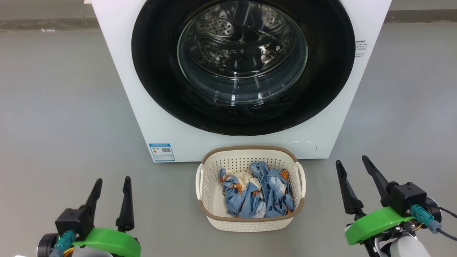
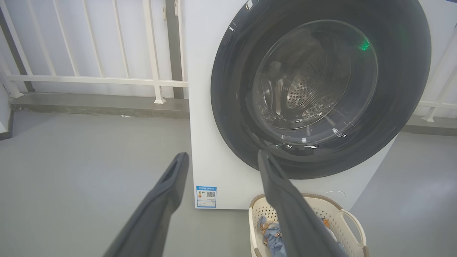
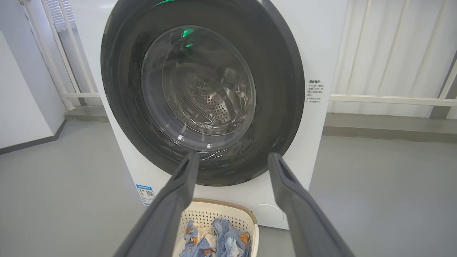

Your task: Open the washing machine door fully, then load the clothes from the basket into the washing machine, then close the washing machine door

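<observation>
Flanking cream perforated plastic basket of light-blue printed clothes, left gripper & right gripper sit low, both pincers wide, empty. Basket fronts big white washing machine, prob. for short transfers; black-rimmed round glass door shut.

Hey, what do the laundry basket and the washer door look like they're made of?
Basket: likely moulded cream plastic, matte, with punched holes and a brown woven-look rim. Washing machine door: glossy black rim, probably plastic; its bulging clear centre looks like glass, showing the perforated drum behind.
</observation>
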Robot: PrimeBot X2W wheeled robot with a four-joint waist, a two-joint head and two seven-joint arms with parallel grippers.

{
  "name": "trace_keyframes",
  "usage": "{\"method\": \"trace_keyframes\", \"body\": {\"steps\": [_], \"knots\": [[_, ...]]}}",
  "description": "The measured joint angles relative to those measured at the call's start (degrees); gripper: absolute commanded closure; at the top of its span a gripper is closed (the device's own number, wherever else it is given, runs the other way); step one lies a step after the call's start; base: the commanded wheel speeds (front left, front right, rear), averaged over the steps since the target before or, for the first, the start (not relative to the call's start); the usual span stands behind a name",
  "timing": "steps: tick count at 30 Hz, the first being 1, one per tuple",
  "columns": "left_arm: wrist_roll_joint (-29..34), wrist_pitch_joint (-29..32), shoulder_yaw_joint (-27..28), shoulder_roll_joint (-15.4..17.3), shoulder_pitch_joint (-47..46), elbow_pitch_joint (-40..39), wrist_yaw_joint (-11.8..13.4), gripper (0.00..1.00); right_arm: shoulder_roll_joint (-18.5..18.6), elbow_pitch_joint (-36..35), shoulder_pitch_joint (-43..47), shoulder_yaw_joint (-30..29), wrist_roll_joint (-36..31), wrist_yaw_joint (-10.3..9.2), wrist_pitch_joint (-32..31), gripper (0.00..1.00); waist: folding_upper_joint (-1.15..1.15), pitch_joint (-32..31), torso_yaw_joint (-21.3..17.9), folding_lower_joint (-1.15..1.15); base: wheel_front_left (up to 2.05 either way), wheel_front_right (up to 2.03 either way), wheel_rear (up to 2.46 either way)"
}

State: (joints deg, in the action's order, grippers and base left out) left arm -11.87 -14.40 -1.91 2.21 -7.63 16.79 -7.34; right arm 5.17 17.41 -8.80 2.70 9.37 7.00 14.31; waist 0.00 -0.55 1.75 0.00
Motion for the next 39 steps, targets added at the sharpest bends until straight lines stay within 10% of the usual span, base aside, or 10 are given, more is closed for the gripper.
{"method": "trace_keyframes", "body": {"steps": [39], "knots": [[-1.68, -0.08, -0.66, 0.16, -0.04, -1.01, 0.00, 0.00, -0.03, -0.16, 0.00, -0.16, -0.83, 0.00, 0.00, 0.00, 0.00, -0.29, -0.12, 0.00, 0.07, 0.07, -0.15]]}}
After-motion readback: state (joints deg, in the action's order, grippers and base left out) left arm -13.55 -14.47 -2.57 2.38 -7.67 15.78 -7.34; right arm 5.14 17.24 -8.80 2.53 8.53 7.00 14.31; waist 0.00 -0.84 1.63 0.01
